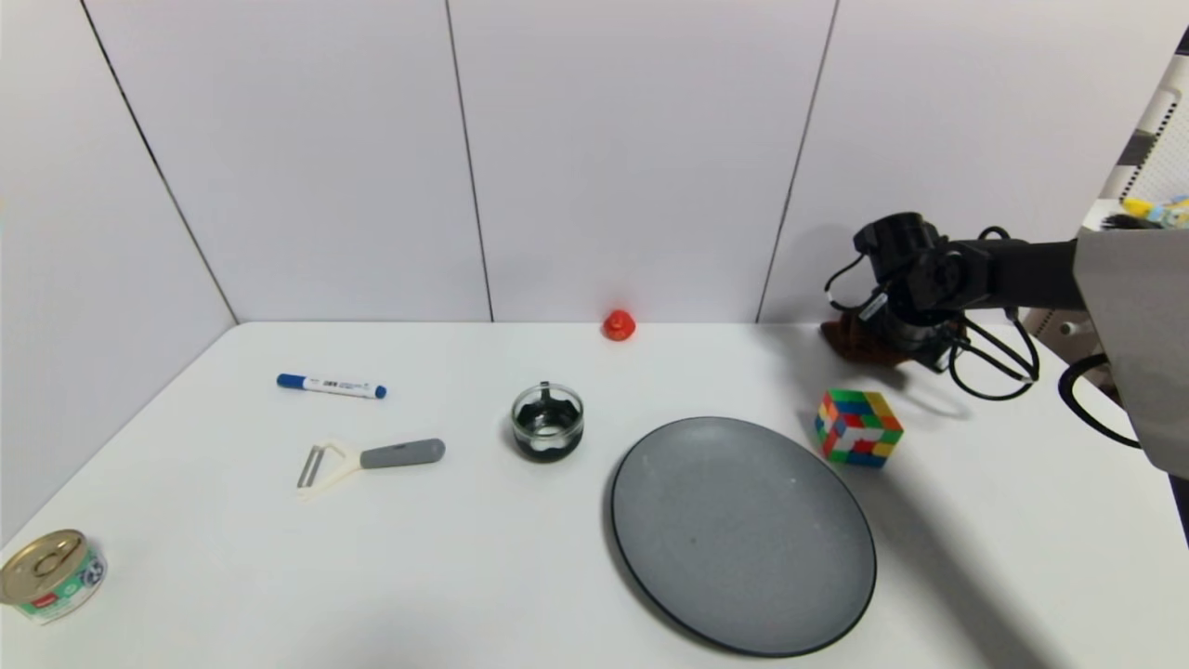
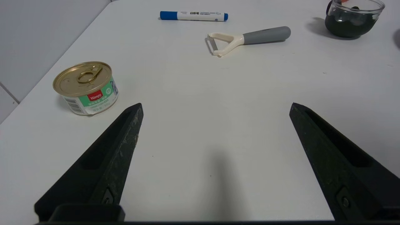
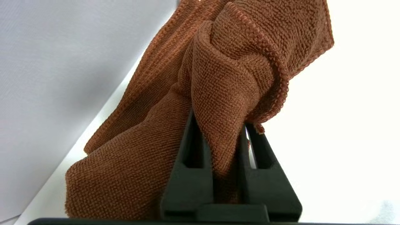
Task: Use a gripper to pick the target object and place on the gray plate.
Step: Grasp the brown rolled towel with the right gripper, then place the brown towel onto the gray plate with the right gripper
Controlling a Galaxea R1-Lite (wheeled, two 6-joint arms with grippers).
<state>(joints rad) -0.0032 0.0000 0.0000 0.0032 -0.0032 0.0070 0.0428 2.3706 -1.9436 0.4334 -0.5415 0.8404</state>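
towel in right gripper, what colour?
Brown terry towel, pinched in the right gripper; right wrist view shows it best.

So we've got the plate [image 1: 743,534] sitting front and center-right on the table [image 1: 464,576], with the cube [image 1: 858,426] just behind its right edge. Further back right, near the wall, there's the towel [image 1: 850,340] under the right gripper [image 1: 906,339]. The glass bowl [image 1: 547,422] is just left of the plate, then the peeler [image 1: 372,459], the marker [image 1: 331,386] behind it, and the can [image 1: 51,575] at the front-left corner. We also see a small toy [image 1: 619,325] by the back wall.
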